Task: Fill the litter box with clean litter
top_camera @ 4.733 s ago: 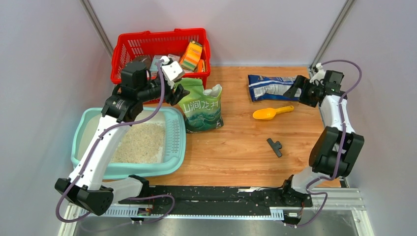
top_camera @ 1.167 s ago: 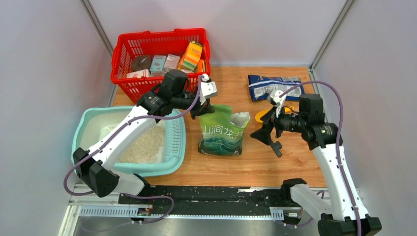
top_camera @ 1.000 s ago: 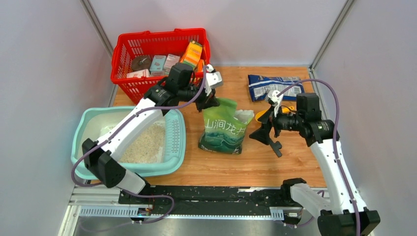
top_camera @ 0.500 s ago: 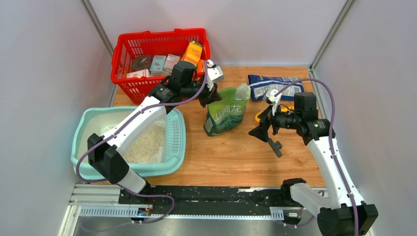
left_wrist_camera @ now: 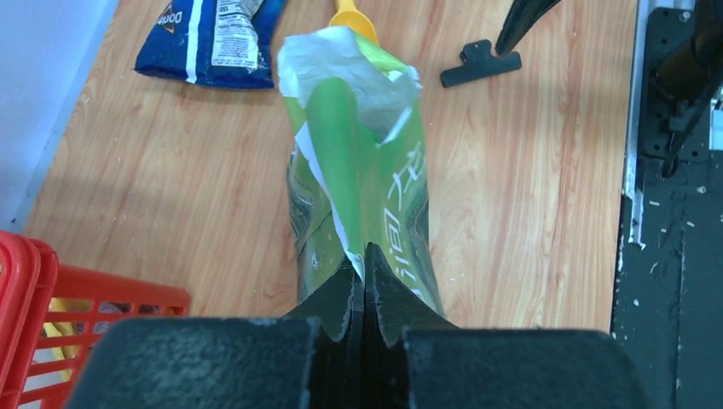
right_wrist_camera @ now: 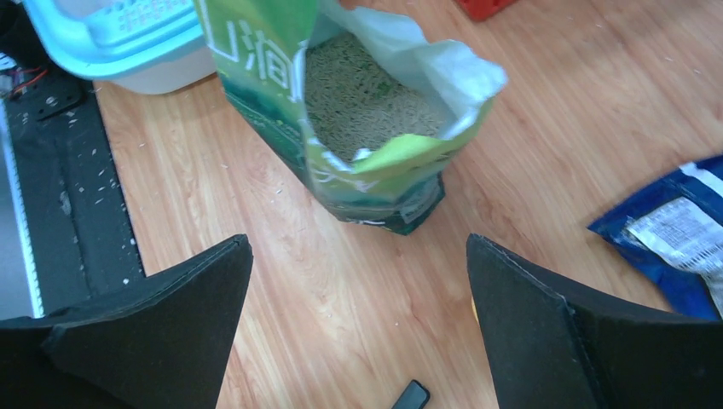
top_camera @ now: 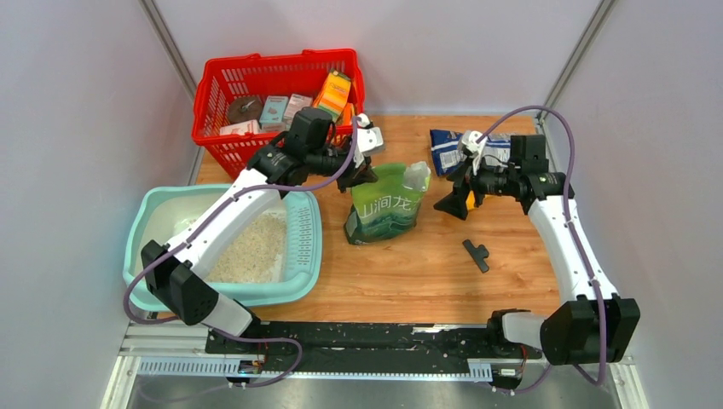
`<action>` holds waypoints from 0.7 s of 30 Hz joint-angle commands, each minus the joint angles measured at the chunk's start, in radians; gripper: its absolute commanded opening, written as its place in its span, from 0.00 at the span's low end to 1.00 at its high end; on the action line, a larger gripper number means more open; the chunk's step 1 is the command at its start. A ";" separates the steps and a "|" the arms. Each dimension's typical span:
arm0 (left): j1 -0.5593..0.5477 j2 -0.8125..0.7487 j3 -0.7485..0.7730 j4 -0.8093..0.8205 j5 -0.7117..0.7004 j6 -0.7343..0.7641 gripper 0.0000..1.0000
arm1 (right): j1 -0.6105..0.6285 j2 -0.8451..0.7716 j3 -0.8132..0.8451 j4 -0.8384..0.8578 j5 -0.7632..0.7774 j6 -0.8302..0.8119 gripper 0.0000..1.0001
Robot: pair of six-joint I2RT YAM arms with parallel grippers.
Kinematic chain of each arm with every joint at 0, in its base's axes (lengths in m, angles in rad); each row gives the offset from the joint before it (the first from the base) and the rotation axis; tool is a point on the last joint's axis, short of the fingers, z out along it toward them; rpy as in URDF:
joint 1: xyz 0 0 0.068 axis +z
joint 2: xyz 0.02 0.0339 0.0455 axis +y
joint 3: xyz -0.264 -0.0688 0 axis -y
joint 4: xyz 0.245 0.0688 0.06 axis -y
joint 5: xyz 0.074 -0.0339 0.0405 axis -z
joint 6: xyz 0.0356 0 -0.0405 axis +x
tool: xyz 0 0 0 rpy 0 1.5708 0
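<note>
1. Gripping the bag (top_camera: 385, 213): left jaws are clenched on its top edge at the left corner. The left wrist view shows both fingers (left_wrist_camera: 394, 302) pressed together with the green film pinched between them.
2. Bag (left_wrist_camera: 358, 170) sits base-down on the table (top_camera: 409, 273), mouth open, between the box (top_camera: 256, 296) and the right arm (top_camera: 563, 230).
3. Right jaws are released and spread wide, hanging just right of the bag mouth and touching nothing. Its wrist view looks down into the bag (right_wrist_camera: 256, 60), with litter (right_wrist_camera: 367, 102) visible inside.
4. Box is at the near-left of the table, close to the bag but apart from it. A corner of it shows in the right wrist view (right_wrist_camera: 111, 43).
5. Litter heap (top_camera: 251, 251) lies in the right half of the box, up against the grille ledge (top_camera: 309, 239). White floor (top_camera: 170, 226) shows at the left.
6. Left arm (top_camera: 217, 226) crosses over the box to reach the bag.
7. Basket (top_camera: 213, 94) sits behind the box with cartons in it.
8. Blue pouch (top_camera: 448, 145) lies flat at the far right, and the scoop (top_camera: 470, 198) is mostly hidden behind the right jaws.
9. Clip (top_camera: 477, 254) lies on the table, nearer than the right jaws.
</note>
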 commanded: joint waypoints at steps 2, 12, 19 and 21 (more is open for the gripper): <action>0.005 -0.148 -0.005 0.171 0.075 0.100 0.00 | 0.043 -0.004 0.015 -0.045 -0.091 -0.100 0.99; 0.006 -0.151 -0.047 0.143 -0.034 0.075 0.50 | 0.075 0.064 -0.021 0.107 -0.083 -0.088 0.99; 0.032 -0.169 -0.010 0.145 -0.112 -0.040 0.61 | 0.078 0.181 0.047 0.205 -0.136 -0.036 0.99; 0.073 -0.173 0.008 0.160 -0.135 -0.115 0.63 | 0.084 0.201 0.068 0.219 -0.140 -0.039 0.99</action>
